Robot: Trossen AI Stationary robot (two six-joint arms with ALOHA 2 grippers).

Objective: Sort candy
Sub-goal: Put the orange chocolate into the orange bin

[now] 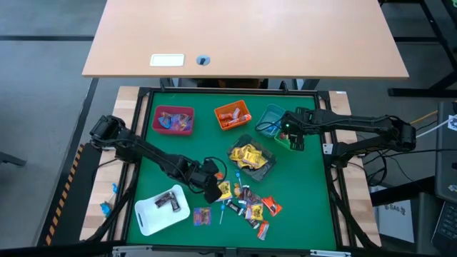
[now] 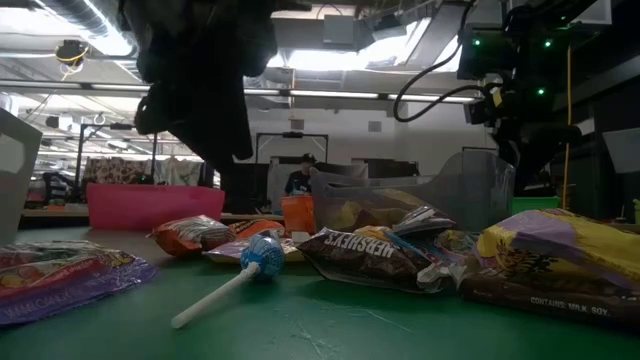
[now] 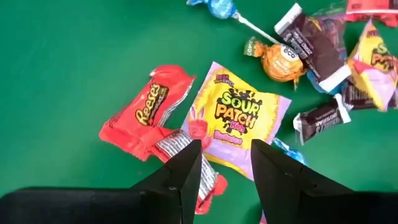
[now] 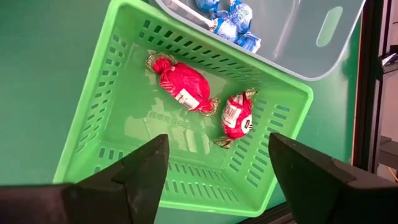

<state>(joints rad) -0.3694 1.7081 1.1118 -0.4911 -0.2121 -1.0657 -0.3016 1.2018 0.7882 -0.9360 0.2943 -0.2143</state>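
In the high view, the candy [image 1: 246, 203] is lying in a loose heap at the lower centre of the green mat [image 1: 307, 207], with bins ranged along the upper part so each kind gets its own place. The left gripper [image 1: 212, 187] is hanging at the heap's upper-left edge, its arm stretching in diagonally from the left. The right gripper [image 1: 291, 135] is reaching in from the right and hovering over the green basket [image 1: 284, 142] at the upper right.

In the low view, packets and a blue lollipop [image 2: 262, 254] are filling the foreground; a dark arm is looming at upper left, and I cannot tell its fingers here.

In the left wrist view, the left gripper [image 3: 225, 163] is pointing down with its fingers partly parted and nothing between them, poised over a Sour Patch packet [image 3: 236, 118] beside a red Reese's packet [image 3: 146, 112], probably lining up a pick.

In the right wrist view, the right gripper [image 4: 217, 158] is standing spread wide and empty above the green basket [image 4: 93, 118], where two red-wrapped sweets [image 4: 186, 87] are lying at centre, apparently sorted there.
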